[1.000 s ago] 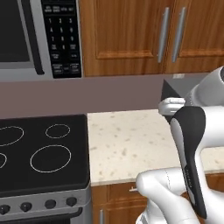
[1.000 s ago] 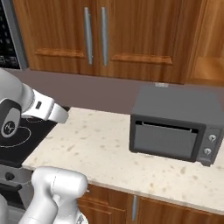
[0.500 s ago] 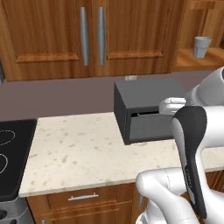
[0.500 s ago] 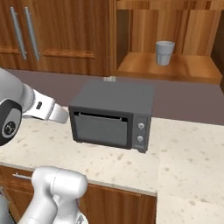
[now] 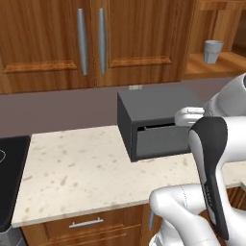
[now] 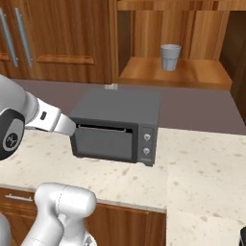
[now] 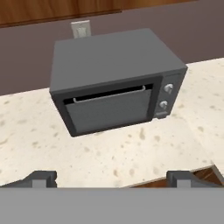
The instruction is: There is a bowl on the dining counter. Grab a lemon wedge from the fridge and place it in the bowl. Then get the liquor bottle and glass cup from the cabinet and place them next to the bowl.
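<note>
Jaws (image 7: 112, 178) released, empty, over counter (image 7: 109, 157) facing toaster oven (image 7: 113, 83); glass cup (image 6: 170, 57) shelved above.

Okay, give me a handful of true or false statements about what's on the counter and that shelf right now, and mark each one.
1. The glass cup stands upright on an open wooden shelf. True.
2. The toaster oven has its door hanging wide open. False: the door is shut.
3. The gripper is open and holds nothing. True.
4. The toaster oven's two knobs sit left of its door. False: in the right base view they are on the right.
5. The cabinet doors beside the shelf are closed. True.
</note>
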Available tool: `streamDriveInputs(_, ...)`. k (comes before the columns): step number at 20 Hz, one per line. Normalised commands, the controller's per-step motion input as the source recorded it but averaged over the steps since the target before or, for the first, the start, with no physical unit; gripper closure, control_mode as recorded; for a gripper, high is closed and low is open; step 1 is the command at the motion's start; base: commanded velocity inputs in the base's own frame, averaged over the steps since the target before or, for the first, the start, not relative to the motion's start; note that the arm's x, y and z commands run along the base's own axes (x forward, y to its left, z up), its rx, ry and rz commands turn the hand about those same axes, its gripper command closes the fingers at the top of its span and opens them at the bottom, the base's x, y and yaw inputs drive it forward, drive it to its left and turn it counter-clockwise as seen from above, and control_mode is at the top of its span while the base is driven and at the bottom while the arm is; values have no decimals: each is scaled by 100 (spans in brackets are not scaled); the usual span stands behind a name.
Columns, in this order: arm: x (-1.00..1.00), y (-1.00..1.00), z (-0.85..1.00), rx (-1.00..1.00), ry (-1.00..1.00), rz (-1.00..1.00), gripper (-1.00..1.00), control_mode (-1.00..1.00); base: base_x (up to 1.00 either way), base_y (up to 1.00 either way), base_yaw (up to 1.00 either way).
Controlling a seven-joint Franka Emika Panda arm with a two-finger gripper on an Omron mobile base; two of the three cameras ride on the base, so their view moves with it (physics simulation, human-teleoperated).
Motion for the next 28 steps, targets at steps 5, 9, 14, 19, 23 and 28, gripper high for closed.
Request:
streamDriveInputs(5, 0, 0, 0, 0, 0, 0, -100, 100, 100, -85, 0)
streamDriveInputs(9, 84, -83, 21, 11, -4, 0, -100, -100, 0, 0, 0)
streamDriveInputs(14, 20, -87, 53, 6, -27, 0, -100, -100, 0, 0, 0)
streamDriveInputs(19, 8, -96, 65, 5, -35, 0, -100, -100, 0, 0, 0)
streamDriveInputs(23, 19, -92, 56, 4, -34, -5, -100, -100, 0, 0, 0)
streamDriveInputs(28, 69, -58, 33, 12, -18, -8, -100, -100, 0, 0, 0)
